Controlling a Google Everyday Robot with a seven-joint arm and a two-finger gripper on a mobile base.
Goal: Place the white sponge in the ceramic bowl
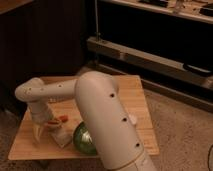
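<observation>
The ceramic bowl (83, 141), glossy dark green, sits near the front edge of the wooden table (137, 100), half hidden behind my big white arm. A small pale block, the white sponge (61, 138), lies on the table just left of the bowl. My gripper (41, 133) hangs from the wrist at the table's front left. It is low over the wood, just left of the sponge and apart from the bowl. Nothing shows in its grasp.
A small orange object (61, 118) lies on the table behind the sponge, next to my wrist. My arm covers the table's middle. A dark cabinet stands at the left, and a dark shelf unit with a metal rail (150, 57) stands behind the table.
</observation>
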